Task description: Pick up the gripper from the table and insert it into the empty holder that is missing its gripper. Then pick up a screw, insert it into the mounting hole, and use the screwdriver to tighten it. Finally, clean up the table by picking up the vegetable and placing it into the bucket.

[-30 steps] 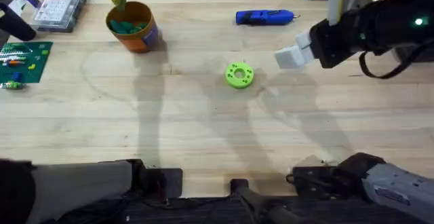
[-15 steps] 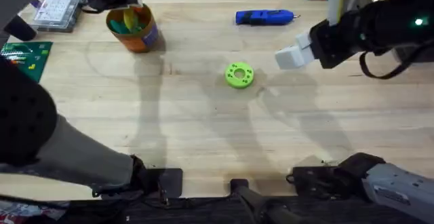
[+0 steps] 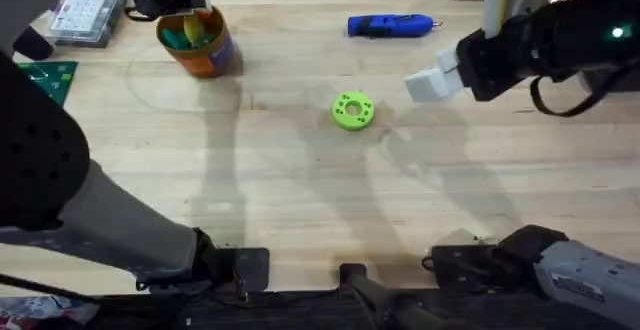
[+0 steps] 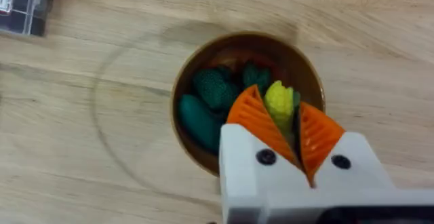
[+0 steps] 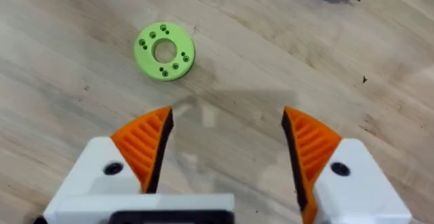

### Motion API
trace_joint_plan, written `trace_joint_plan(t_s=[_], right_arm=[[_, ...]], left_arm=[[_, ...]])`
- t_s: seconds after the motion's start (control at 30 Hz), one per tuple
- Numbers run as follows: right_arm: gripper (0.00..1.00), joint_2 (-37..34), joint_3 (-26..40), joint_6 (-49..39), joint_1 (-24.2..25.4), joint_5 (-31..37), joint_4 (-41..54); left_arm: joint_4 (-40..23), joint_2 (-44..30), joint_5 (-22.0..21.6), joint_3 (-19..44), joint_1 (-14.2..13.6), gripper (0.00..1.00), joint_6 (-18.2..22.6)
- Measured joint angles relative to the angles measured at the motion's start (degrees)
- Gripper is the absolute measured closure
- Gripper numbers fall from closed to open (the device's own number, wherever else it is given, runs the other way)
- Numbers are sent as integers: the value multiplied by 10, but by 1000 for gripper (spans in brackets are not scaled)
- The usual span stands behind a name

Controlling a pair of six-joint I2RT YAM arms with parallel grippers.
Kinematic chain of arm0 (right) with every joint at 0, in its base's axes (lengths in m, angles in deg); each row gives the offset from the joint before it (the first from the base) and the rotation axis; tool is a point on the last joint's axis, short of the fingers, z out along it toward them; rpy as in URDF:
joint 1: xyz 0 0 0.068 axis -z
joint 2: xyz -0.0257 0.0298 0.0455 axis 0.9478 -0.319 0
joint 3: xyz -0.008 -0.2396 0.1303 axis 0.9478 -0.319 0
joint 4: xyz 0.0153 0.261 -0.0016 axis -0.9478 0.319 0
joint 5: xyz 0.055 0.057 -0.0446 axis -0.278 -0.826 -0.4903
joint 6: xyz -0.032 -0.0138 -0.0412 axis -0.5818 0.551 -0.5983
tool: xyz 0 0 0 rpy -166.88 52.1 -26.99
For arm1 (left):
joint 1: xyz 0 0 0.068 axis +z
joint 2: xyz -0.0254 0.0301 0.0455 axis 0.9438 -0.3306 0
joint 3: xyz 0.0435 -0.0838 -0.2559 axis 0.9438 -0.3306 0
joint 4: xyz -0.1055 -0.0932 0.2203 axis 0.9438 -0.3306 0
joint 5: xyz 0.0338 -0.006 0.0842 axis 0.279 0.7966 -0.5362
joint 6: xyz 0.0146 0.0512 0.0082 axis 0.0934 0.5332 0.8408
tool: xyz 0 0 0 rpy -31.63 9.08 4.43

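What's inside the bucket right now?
In the bucket: teal-green pieces and the yellow vegetable, pinched by the left end effector. The end effector hides the rest of the inside.

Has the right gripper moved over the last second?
No. The right gripper sits at the same spot beside the green disc, below the screwdriver.

No text, brand or number could be read anywhere. The clear plastic compartment box [image 3: 85, 12] at the far left corner of the pale wooden bench [image 3: 300, 190] carried a white label with small dark print, perhaps a parts list, but the marks were too small to make out.
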Motion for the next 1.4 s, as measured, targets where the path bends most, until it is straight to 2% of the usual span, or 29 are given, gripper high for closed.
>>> trace_joint_plan(t_s=[0.33, 0.37, 0.4, 0.53, 0.57, 0.6, 1.07, 1.2, 1.4], right_arm=[[43, -2, 0, 0, 0, 0, 0], [43, -5, 0, 0, 0, 0, 0], [43, -8, 0, 0, 0, 0, 0], [43, -20, 0, 0, 0, 0, 0], [43, -22, 0, 0, 0, 0, 0], [43, -23, 0, 0, 0, 0, 0], [43, -23, 0, 0, 0, 0, 6], [43, -22, 0, 0, 0, 0, 16], [43, 0, 1, 0, 0, 0, 18]], left_arm=[[2, 0, -2, 0, 0, 960, 0], [2, 0, -2, 0, 0, 934, 1], [2, 0, -2, 0, 0, 832, 3], [2, 0, -2, 0, 0, 217, 4], [2, 0, -2, 0, 0, 92, 3], [2, 0, -2, 0, 0, 36, 3], [-12, 1, -2, 1, 0, 14, 2], [-75, 30, 3, 7, 0, 15, 2], [-195, 161, 8, 20, 0, 15, 4]])
